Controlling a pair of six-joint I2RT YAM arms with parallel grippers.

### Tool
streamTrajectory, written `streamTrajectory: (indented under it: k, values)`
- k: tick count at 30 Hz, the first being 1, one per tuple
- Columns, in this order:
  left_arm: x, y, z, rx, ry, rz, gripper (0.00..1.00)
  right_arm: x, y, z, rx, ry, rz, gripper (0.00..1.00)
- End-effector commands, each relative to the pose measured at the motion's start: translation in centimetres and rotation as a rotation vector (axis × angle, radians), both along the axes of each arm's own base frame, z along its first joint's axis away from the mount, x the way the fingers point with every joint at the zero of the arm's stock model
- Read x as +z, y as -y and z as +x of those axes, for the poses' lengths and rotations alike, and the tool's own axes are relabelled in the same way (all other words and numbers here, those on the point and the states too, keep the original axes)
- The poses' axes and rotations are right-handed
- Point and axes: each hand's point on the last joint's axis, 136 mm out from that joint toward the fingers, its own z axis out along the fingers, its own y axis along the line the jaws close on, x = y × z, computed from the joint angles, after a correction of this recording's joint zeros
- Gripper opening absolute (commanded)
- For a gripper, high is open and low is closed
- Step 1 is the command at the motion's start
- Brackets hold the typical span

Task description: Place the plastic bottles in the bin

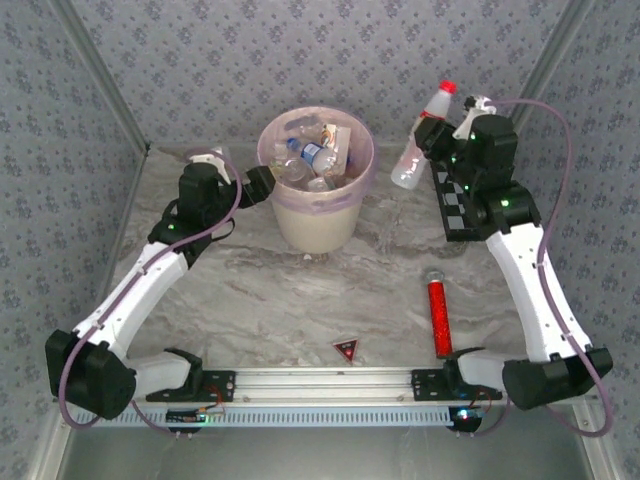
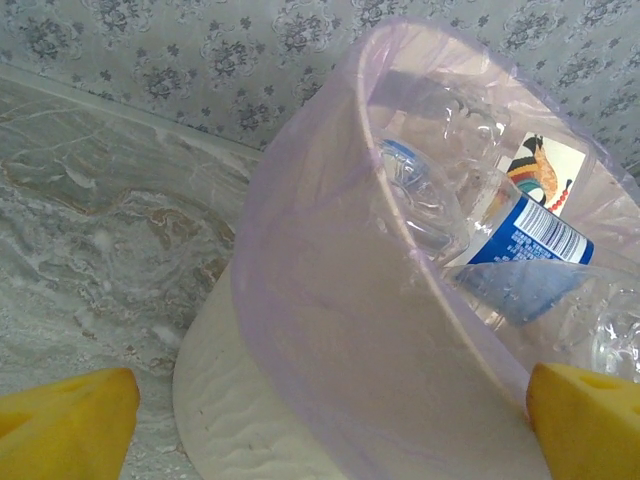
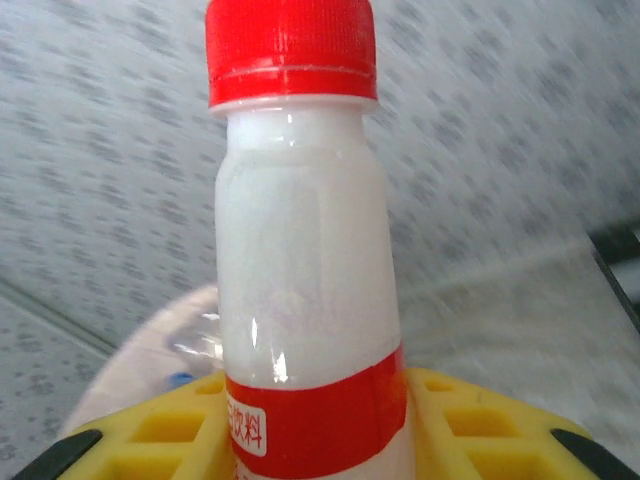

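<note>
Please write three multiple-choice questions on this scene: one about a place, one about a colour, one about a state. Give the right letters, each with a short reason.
1. Where is the red glittery tube?
A. lying on the table, on the right arm's side
B. on the checkerboard
C. held in a gripper

2. What colour is the cap of the bottle in the right gripper?
A. blue
B. red
C. green

3. In what state is the left gripper?
A. open, holding nothing
B. shut on a bottle
C. shut on the tube

Answers:
1 A: the top view shows it flat on the marbled surface.
2 B: the right wrist view shows a red cap.
3 A: its yellow fingers stand wide apart.
</note>
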Motion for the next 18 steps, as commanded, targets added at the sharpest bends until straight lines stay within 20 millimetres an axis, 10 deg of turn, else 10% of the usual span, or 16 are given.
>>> streamTrajectory:
  k: [1, 7, 18]
  values:
    - [1.2, 0.6, 0.4, -0.028, 0.034, -0.024, 0.99, 2.8, -1.1, 1.9, -0.045, 0.144, -0.096, 0.33]
    - [0.4, 0.4, 0.0, -0.030, 0.023, -0.018, 0.99, 2.9, -7.7, 5.8, 0.059, 0.202, -0.216, 0.34]
    - [-0.4, 0.5, -0.2, -0.031, 0.008, -0.026, 0.99, -3.3, -14.3, 8.8, 0.206, 0.160, -0.355, 0.32]
